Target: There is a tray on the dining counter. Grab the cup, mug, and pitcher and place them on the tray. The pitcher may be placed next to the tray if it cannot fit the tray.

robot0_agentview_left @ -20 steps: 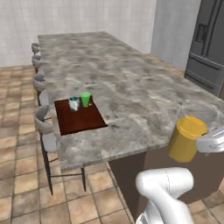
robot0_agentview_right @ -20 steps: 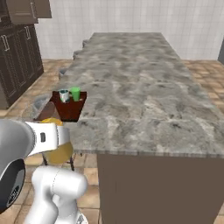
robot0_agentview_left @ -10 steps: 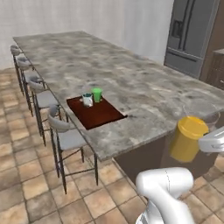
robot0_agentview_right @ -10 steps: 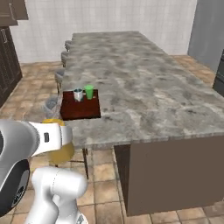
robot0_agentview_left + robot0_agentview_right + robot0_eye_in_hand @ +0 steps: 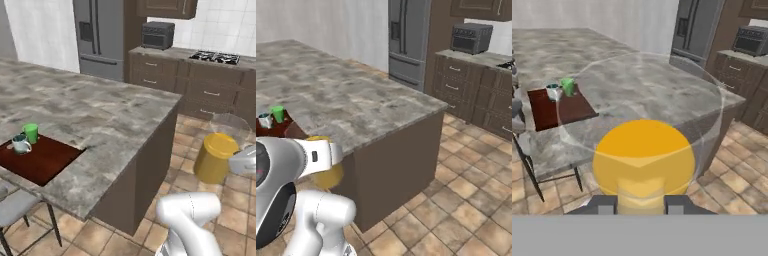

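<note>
My gripper (image 5: pixel 641 205) is shut on the pitcher (image 5: pixel 643 159), whose yellow-orange body and clear glass top loom right in front of the hand. In the left base view the pitcher (image 5: pixel 215 157) hangs over the tiled floor, to the right of the dining counter (image 5: pixel 100 107) and off its end. The dark red-brown tray (image 5: pixel 42 160) lies at the counter's near left edge. On its far end stand the green cup (image 5: pixel 31 132) and the teal-and-white mug (image 5: pixel 21 143), side by side and upright. The hand view also shows the tray (image 5: pixel 562 110), cup (image 5: pixel 568 86) and mug (image 5: pixel 553 91).
A steel fridge (image 5: pixel 100 35) stands at the back wall, with a dark oven box (image 5: pixel 157 34) and brown cabinets under a stove top (image 5: pixel 215 55) to its right. A grey stool (image 5: pixel 17 207) stands beside the counter below the tray. Tiled floor (image 5: pixel 190 150) lies open right of the counter.
The whole picture has swung as the base turned around the counter's end, so the fridge and cabinets now show. The pitcher stays in my grip. Cup and mug still stand on the tray.
</note>
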